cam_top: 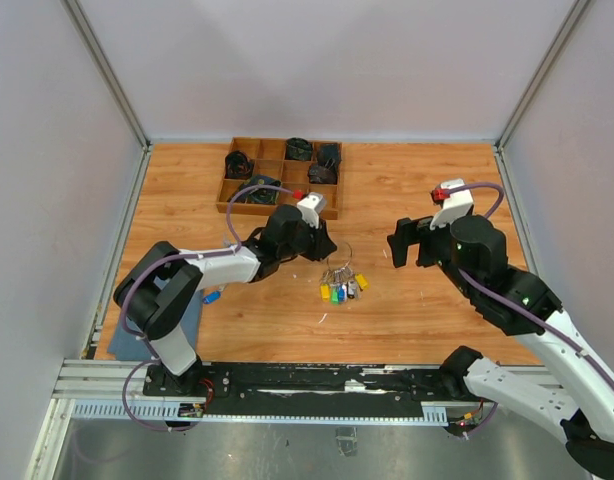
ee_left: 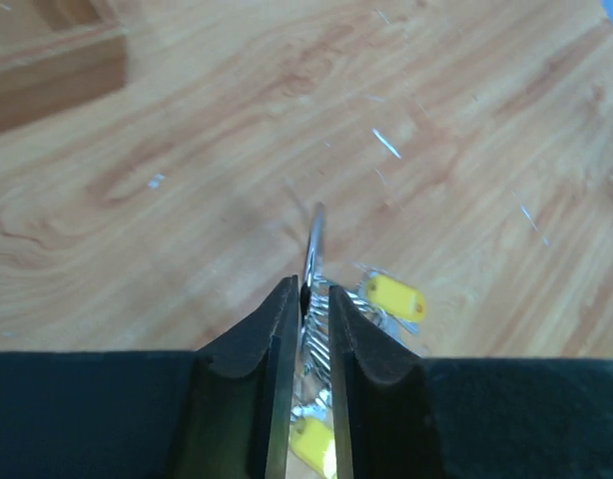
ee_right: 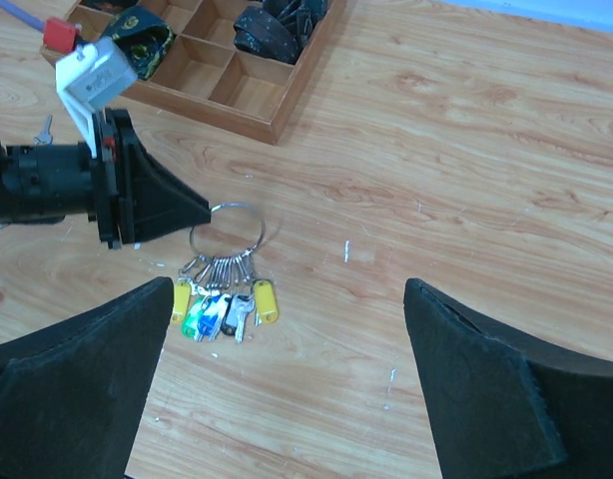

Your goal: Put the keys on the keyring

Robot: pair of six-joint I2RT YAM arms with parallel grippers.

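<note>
The keyring [ee_right: 227,230] is a thin silver wire ring on the wooden table. Several keys [ee_right: 222,304] with yellow, green and blue heads hang from it in a fan, seen in the top view as a cluster of keys [cam_top: 342,290]. My left gripper [ee_left: 308,289] is at the ring's left edge. Its jaws are parted by a narrow gap, and the keyring [ee_left: 315,235] stands edge-on in that gap, close to the left finger. A yellow key head [ee_left: 396,297] lies just beyond. My right gripper [ee_right: 289,287] hovers wide open to the right of the keys, holding nothing.
A wooden compartment tray [cam_top: 279,208] with dark items stands at the back, just behind the left gripper [cam_top: 327,248]. A small blue object [cam_top: 212,296] lies beside the left arm's elbow. The right gripper [cam_top: 412,243] is right of the keys.
</note>
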